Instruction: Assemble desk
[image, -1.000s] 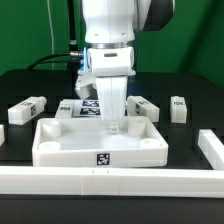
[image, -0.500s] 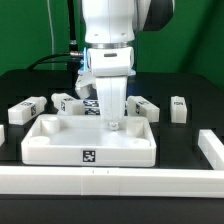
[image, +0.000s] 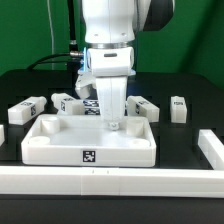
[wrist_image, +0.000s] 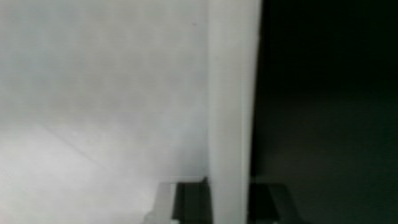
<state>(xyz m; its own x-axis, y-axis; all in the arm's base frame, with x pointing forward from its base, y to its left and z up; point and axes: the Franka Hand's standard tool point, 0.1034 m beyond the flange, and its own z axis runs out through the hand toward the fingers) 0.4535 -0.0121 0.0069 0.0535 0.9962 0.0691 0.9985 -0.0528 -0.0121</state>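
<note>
The arm (image: 108, 30) reaches straight down; its jaws point downward and seem pressed nearly together, though blurred.

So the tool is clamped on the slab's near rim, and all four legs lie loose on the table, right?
Not quite. The tool is clamped on the far rim of the slab, opposite the tagged near wall; the exterior view shows this. The rest holds: the four legs lie loose on the table, none in a socket.
</note>
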